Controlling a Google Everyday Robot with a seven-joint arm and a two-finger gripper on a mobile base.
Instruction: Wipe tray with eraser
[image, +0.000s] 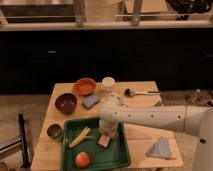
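No readable txt, labels, nos. anywhere. Tool (107, 132) low over tray (116, 156), at eraser (104, 142).

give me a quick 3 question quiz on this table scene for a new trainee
1. True or false: the eraser sits inside the green tray.
2. Which red thing shares the tray with it? A) apple B) tomato C) pepper
3. Fill in: the gripper hangs right over the ____.
Key: 1 true; 2 A; 3 eraser.
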